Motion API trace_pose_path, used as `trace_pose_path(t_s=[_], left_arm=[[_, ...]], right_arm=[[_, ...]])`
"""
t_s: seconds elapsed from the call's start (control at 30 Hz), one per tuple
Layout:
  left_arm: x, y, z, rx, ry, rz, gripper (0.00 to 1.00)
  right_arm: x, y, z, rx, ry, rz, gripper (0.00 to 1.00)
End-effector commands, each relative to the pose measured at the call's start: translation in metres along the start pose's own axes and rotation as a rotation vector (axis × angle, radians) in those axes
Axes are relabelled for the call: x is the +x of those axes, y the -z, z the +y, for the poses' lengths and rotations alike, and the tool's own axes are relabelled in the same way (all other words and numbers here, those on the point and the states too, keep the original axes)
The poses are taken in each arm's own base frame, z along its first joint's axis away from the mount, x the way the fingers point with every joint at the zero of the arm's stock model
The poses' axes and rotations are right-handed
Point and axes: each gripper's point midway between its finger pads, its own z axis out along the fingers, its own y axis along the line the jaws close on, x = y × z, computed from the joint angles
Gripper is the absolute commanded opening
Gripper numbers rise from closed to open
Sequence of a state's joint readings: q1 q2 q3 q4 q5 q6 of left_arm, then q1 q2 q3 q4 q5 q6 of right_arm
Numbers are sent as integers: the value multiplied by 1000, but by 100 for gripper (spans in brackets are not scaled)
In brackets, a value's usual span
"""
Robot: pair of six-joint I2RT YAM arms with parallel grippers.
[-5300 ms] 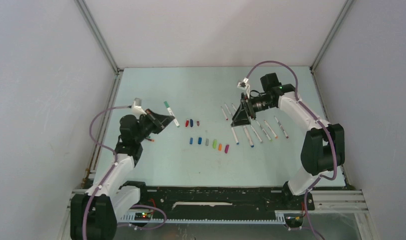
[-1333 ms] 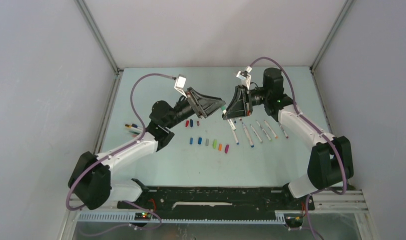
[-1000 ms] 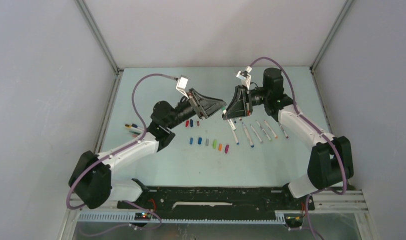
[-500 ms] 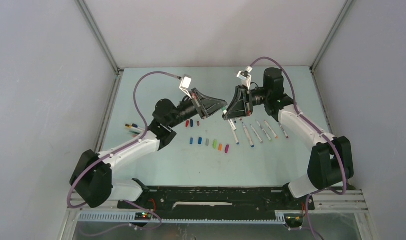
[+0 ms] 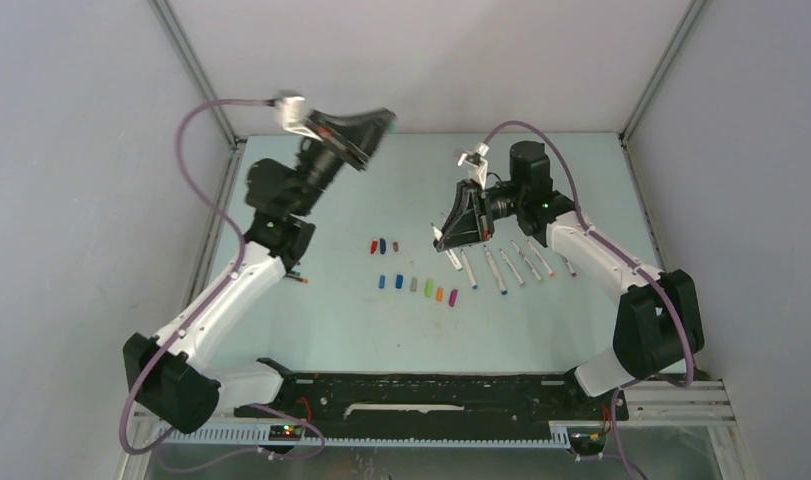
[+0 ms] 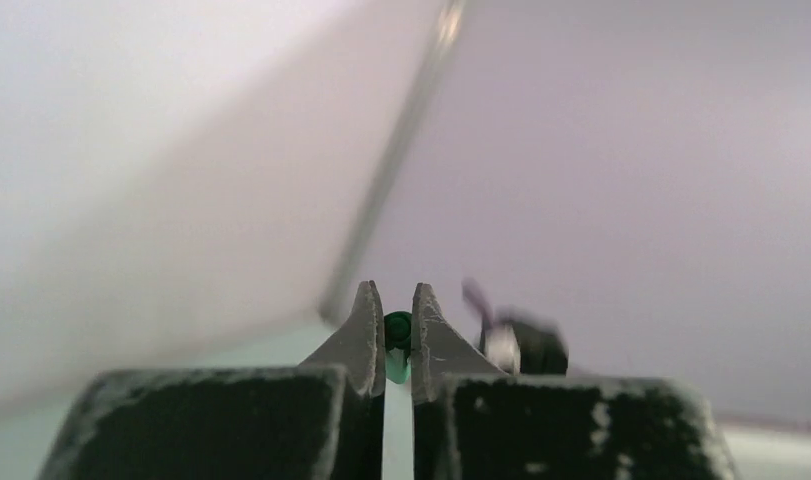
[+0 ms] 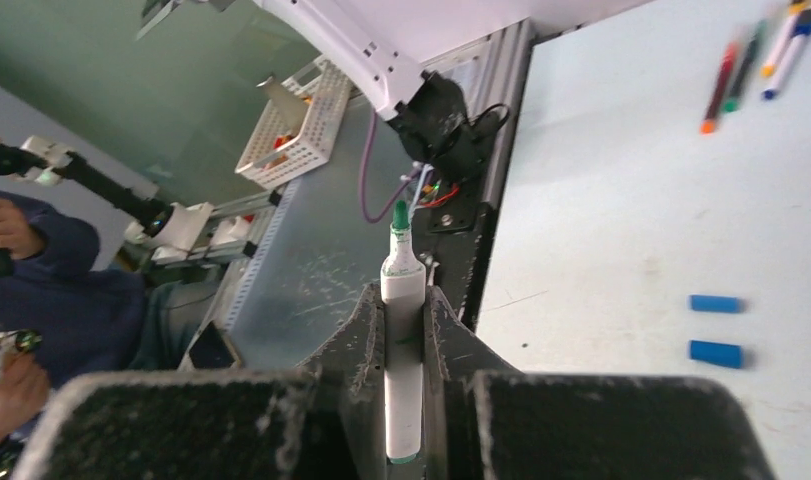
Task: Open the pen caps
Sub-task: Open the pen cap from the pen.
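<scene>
White links [image 5: 226,305], black joints [image 5: 649,312], purple cables [image 5: 182,150], black wedge-shaped jaws.

Pen [image 7: 402,272]: smooth white plastic. Cap [image 6: 397,328]: green plastic. Right claw [image 7: 403,298]: grainy matt black. Table [image 7: 601,200]: smooth, matt.

Your pale green tabletop [image 5: 321,330] carries the pen caps [image 5: 413,285] near its middle in two short rows. The far row is red, blue and dark; the near row is two blue, then grey, green, orange and magenta. Just right of them, white pens [image 5: 494,272] lie side by side, slanted. One orange-tipped pen [image 5: 300,279] lies well apart on the left, mostly hidden.
</scene>
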State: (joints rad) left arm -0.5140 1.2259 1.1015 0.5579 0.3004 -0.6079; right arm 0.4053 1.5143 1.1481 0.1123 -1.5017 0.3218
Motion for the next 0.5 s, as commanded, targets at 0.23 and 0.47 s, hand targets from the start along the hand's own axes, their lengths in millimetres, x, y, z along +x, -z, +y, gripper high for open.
trace_pose_path(t_s=[0.23,0.47], left_arm=[[-100,30,-1,-60,-11,-323,0],[-18,67,63,-265,161,-100,0]], right_arm=[[7,17,-15,22,-27,-17,0],[10,67,-55,306,-23,-89,0]])
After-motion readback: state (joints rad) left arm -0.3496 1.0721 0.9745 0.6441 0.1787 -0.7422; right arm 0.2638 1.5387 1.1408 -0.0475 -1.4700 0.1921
